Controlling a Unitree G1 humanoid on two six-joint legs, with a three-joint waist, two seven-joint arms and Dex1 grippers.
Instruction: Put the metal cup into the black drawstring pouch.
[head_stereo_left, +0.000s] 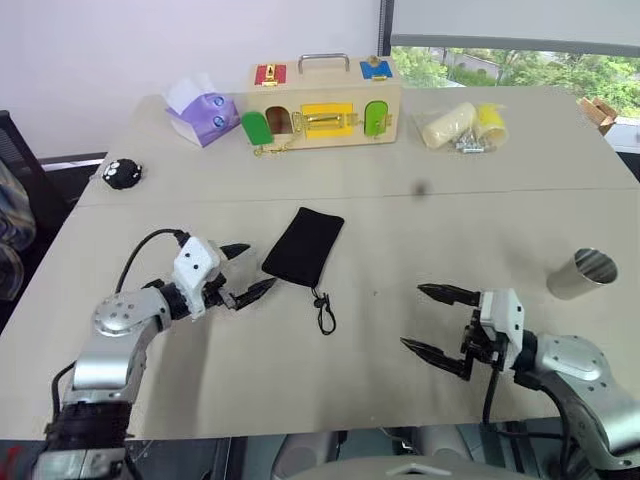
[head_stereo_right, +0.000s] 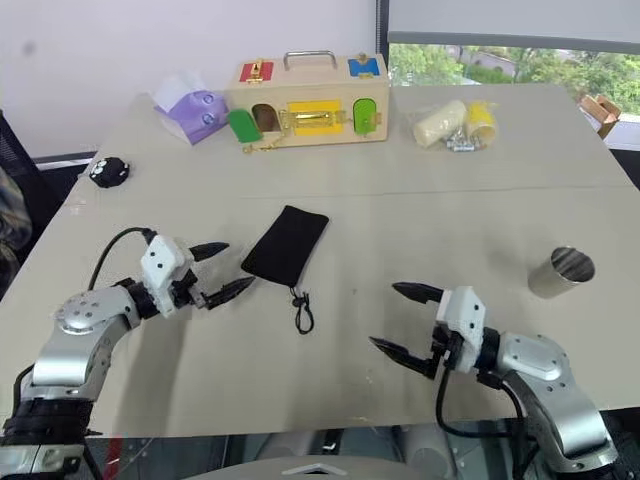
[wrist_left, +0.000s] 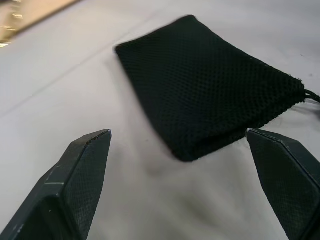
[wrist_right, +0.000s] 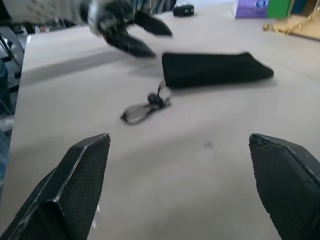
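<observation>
The black drawstring pouch (head_stereo_left: 304, 245) lies flat in the middle of the beige table (head_stereo_left: 380, 200), its cord and toggle (head_stereo_left: 323, 308) trailing toward me. Just to its left my left gripper (head_stereo_left: 250, 272) stands open, fingers pointing at the pouch's near end; the left wrist view has the pouch (wrist_left: 210, 85) close ahead between the fingers. The metal cup (head_stereo_left: 582, 274) stands upright near the right edge. Well left of the cup, my right gripper (head_stereo_left: 432, 320) is open and empty, pointing left toward the cord (wrist_right: 145, 106).
At the back stand a wooden lock box (head_stereo_left: 322, 102), a purple tissue pack (head_stereo_left: 203, 112) and a yellow and cream bundle (head_stereo_left: 462, 124). A small black round toy (head_stereo_left: 121, 173) sits at the left edge.
</observation>
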